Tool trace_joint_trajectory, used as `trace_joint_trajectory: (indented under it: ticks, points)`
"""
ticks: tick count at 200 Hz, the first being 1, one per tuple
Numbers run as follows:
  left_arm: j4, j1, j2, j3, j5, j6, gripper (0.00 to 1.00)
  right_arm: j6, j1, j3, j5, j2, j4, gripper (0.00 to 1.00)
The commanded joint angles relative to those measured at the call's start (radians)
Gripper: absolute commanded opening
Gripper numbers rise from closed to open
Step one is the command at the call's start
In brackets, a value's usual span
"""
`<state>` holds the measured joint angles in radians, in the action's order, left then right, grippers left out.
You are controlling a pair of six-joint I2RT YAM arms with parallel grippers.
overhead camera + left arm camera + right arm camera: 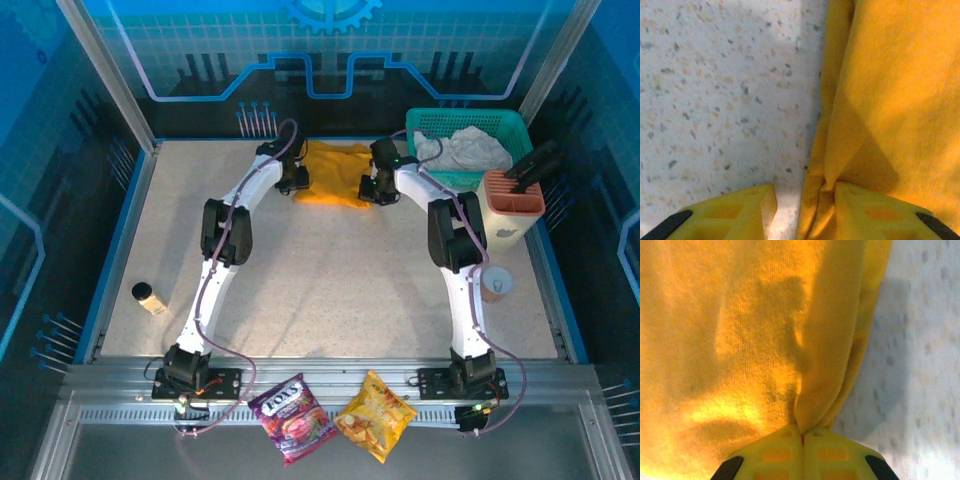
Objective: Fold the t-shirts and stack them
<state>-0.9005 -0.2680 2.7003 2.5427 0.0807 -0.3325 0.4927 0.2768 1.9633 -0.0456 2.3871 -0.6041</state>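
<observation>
Noted: golden-orange t-shirt [335,172] lies mid far edge of the table [330,270]. The right gripper [801,432] pinches its right side. The left gripper [804,194] stands spread astride the left side (unclamped), evidently readying a two-handed fold.

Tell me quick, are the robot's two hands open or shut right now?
Left gripper: open, fingers apart around the orange t-shirt edge, not pinching.
Right gripper: shut on the orange t-shirt's fold.
</observation>
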Motion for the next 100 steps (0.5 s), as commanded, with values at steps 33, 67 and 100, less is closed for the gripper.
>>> trace_joint_trajectory:
  ticks: [33,67,100]
  points:
    - [0.083,0.024,0.053,0.069,0.020,0.061,0.43,-0.042,-0.037,0.273,-0.022,0.211,-0.180,0.00]
    - [0.122,0.027,0.033,0.075,0.036,0.076,0.44,-0.050,-0.035,0.251,-0.043,0.172,-0.177,0.11]
    - [0.136,0.027,-0.059,0.070,0.105,0.110,0.45,-0.088,-0.034,0.202,-0.028,0.043,-0.182,0.32]
